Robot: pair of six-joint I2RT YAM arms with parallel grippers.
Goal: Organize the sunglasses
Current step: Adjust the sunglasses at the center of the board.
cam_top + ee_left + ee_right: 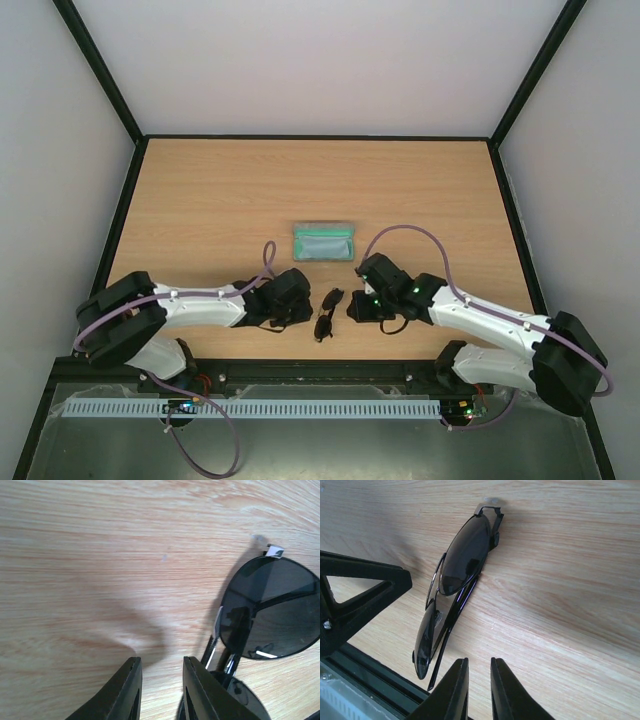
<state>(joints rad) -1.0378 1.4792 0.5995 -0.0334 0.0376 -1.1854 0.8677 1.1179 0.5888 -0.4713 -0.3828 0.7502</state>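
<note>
Sunglasses (pixel 327 312) on table (pixel 200 200); green case (pixel 323 243) in top view alone.

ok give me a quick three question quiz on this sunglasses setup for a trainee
1. True or false: the sunglasses are inside the green case.
2. The sunglasses lie: A) on the table between the left gripper and the right gripper; B) behind the case; C) on top of an arm.
3. Does either gripper hold the sunglasses?
Key: 1 false; 2 A; 3 no.
</note>
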